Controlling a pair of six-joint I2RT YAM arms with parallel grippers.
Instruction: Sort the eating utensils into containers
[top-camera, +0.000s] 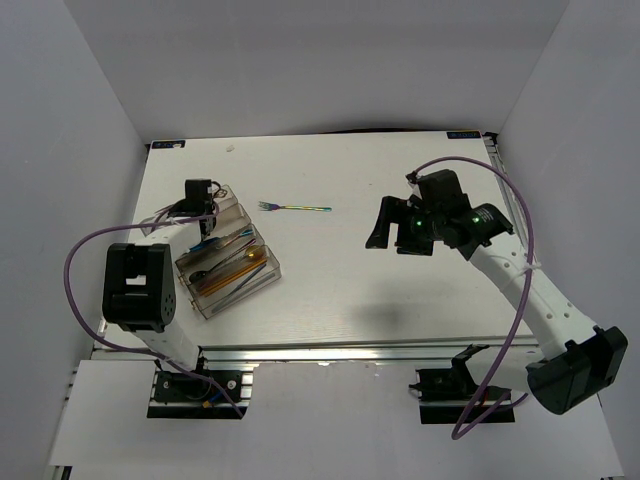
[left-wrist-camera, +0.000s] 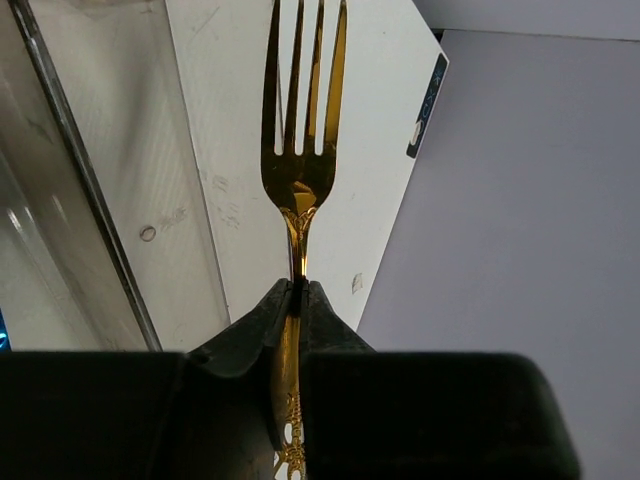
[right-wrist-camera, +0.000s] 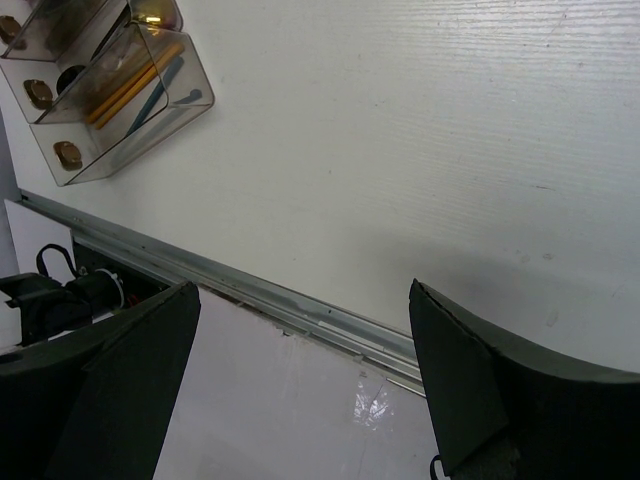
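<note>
While you read the overhead view, start with the white table (top-camera: 380, 290), which fills most of it. At its left side sits the clear organiser tray (top-camera: 240, 292), angled, with its long compartments running away from the arm bases. Several utensils (top-camera: 225, 265) in gold, blue and black lie lengthwise inside it. Your right gripper (right-wrist-camera: 302, 300) hangs over the right half of the table, well apart from the tray, its fingers spread wide with nothing between them. Your left gripper (left-wrist-camera: 298, 290) is at the far end of the tray, its fingertips pressed together on the neck of a gold fork (left-wrist-camera: 303, 150). The tines point away from the fingers and the ornate handle runs back between them. From the left wrist, the fork sits just beside a clear tray wall with white table behind it; you cannot tell whether it is inside a compartment. An iridescent fork (top-camera: 295, 208) lies flat on the table, apart from the tray on its far right side.
</note>
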